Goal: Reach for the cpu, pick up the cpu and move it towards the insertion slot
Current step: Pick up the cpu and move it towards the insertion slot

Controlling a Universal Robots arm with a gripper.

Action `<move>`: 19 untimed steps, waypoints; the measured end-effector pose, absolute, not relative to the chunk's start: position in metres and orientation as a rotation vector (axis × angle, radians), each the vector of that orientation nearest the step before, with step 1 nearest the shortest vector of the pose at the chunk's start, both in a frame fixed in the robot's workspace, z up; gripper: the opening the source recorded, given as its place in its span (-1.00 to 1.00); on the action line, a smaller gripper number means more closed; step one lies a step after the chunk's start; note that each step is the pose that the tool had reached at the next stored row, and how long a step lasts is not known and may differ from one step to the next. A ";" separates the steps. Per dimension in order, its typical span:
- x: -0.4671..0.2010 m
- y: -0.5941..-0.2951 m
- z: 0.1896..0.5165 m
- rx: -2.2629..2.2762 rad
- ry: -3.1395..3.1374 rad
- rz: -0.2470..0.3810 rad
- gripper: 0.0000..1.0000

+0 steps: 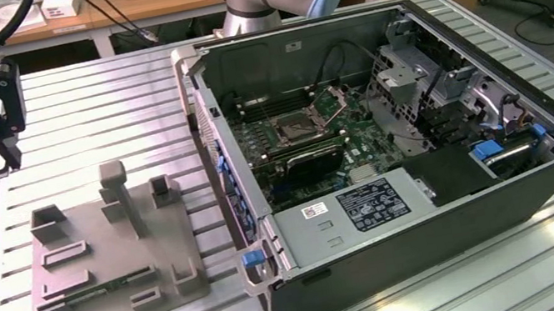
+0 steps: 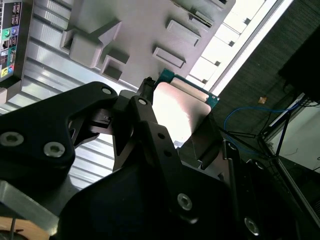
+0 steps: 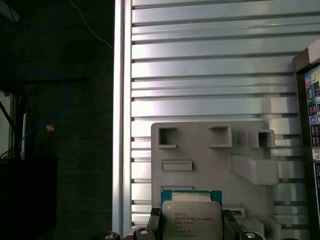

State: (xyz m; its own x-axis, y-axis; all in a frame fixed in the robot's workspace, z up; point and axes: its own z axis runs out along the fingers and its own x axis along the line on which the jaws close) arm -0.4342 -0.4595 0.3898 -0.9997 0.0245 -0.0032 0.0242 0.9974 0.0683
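Between my fingers [image 3: 154, 223] sits the cpu [image 3: 191, 214] — my gripper [image 3: 192, 227] is clamped on two opposite edges of it, with the silvery top facing the first wrist view and a green border showing along one side. I hang above the slatted table [image 1: 77, 104] at the exterior view's left, near the grey fixture [image 1: 100, 244] and well apart from the open computer case [image 1: 387, 272]. The insertion slot [image 1: 292, 126] lies inside that case on the motherboard, a silver frame round a dark centre, with a raised metal frame [image 1: 337, 99] just beside it.

My worry is the grip. I hold a thin chip by its edges alone, so a jolt on the way across could let it pivot or slide out. In the exterior view I cannot quite tell whether it sits level — it may be tilted a little, and a tilt would bring one corner down first onto the slot. The case wall stands between me and the board, so a low path would knock the chip or my fingers on its rim. The raised frame and the cables near it leave little room to come down crooked.
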 end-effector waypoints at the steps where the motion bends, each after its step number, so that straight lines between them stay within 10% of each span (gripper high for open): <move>1: -0.434 -0.460 0.390 0.038 3.136 0.107 0.09; 19: -0.432 -0.460 0.398 0.038 3.136 0.107 0.09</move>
